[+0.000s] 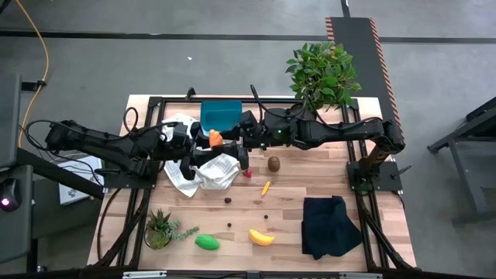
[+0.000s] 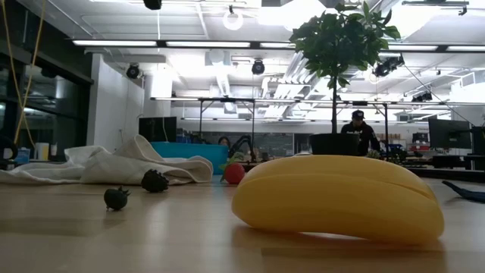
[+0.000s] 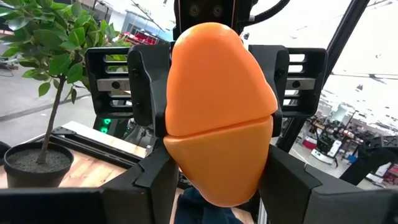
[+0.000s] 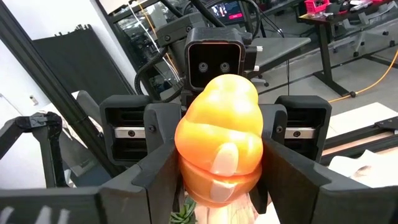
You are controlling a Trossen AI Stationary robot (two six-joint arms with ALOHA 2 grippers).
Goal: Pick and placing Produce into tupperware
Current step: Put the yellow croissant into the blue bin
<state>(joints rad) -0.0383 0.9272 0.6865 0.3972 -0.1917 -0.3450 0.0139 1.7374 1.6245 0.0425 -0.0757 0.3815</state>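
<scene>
Both my hands pinch one orange carrot [image 1: 215, 138], held in the air just beside the teal tupperware [image 1: 220, 114] and over the white cloth [image 1: 208, 172]. My left hand [image 3: 217, 155] grips one end and my right hand [image 4: 219, 163] the other, so I judge this a handover. Next, one hand must let go, and the other carry it over the box and drop it. The banana [image 1: 260, 237] waits on the counter [image 1: 310, 240].

Leafy bush [image 1: 323, 74], black cloth [image 1: 330, 225], spiky plant [image 1: 161, 227]
</scene>
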